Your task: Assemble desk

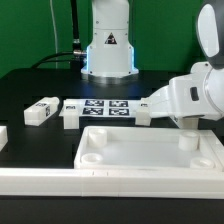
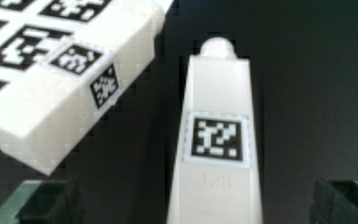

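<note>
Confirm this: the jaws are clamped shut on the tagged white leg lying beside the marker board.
Wrong about the jaws: the wrist view shows them wide open, with the fingers standing clear on either side of the leg, not touching it. The rest holds: the tagged white leg lies beside the marker board.

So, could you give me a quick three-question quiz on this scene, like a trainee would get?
1. True or false: the robot's two-finger gripper is clamped shut on the white square plastic block leg in front of it.
2. In the exterior view, the wide white rimmed plastic desk top is: A) lying flat, nearest the camera; B) standing on its four legs; C) held in the gripper.
3. Fill in: the leg in the wrist view bears a black-and-white ____.
Key: 1 false, the jaws stand open on either side of the leg; 2 A; 3 tag.
</note>
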Motion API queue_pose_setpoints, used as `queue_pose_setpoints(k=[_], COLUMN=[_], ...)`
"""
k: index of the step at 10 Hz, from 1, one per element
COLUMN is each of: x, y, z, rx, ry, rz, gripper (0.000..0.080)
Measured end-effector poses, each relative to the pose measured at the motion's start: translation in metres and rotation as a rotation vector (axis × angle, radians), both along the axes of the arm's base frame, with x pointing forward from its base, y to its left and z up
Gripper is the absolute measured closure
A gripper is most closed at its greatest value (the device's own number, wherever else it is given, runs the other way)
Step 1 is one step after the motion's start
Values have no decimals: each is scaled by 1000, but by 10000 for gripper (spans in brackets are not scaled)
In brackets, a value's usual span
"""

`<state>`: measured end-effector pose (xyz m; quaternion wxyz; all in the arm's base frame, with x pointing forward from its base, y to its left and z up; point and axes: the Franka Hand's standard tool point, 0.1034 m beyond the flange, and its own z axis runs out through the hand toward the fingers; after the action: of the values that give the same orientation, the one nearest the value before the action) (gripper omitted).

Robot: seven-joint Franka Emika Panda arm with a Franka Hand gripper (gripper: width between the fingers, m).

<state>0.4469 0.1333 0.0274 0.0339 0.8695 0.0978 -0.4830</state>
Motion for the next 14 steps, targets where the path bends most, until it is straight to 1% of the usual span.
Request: queue_pose_setpoints(k=[3,5,6,7,8,9,10,12,14], x=[-3,-3,-3,-2,-2,-3,-3,-2,3], y=[1,1,1,1,1,1,1,1,0], z=[-16,-18,-18,-18,-18,-18,-18,-17,-8], rx=[5,4,4,5,5,5,5,13,28], ry=[-8,-7,-7,-8,-9,-9,-9,-9,-19], rz=[-3,-4,-4,-4,-4,-4,-4,1,6], gripper=[150,150,198,198,378,378,511,511,511])
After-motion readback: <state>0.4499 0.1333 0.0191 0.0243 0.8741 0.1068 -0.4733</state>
